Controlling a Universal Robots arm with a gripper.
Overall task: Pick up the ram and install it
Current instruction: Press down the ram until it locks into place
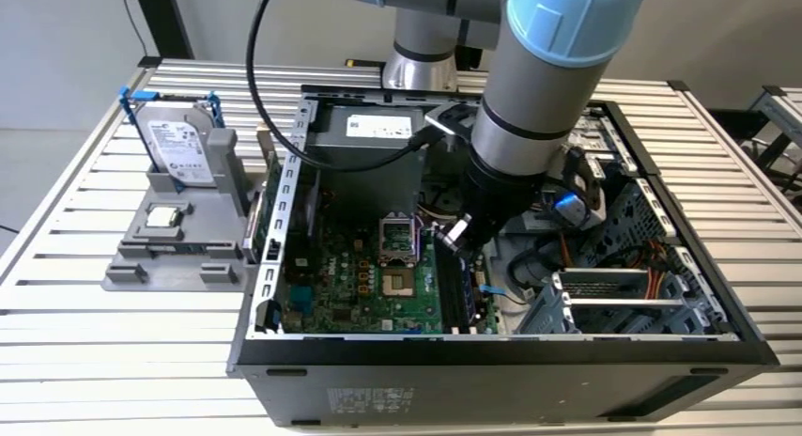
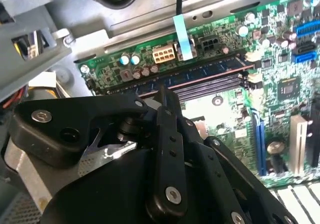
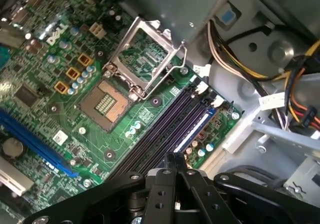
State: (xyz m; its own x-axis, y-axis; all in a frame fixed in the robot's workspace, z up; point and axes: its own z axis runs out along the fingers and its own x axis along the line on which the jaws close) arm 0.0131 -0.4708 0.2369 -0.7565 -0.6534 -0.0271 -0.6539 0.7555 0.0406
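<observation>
Inside the open computer case [image 1: 501, 361], you have the arm's black hand [image 1: 454, 243] low over the motherboard [image 1: 363, 286], right above its row of long dark memory slots [image 3: 165, 129]. In both wrist views its two fingers [image 2: 165, 134] stand together at the tips with nothing seen between them.

The ram [image 2: 200, 75] is a thin, narrow board carrying a line of flat dark chips. In the second wrist view it stands on edge in the outermost slot, the one nearest the board's edge, just beyond the fingertips. Whether the tips touch it cannot be told. In the first wrist view you see the ram [image 3: 192, 129] edge-on as a pale bluish strip.

Beside the slots, the square processor socket [image 3: 107, 101] lies bare, its bright metal frame [image 3: 145, 54] hinged up. The board is glossy green, studded with small round capacitors.

Towards the exterior view's left, on the ribbed metal desk [image 1: 75, 342], a grey plastic stand [image 1: 188, 253] holds a silver hard drive [image 1: 176, 145] upright and a small square chip [image 1: 163, 217].
</observation>
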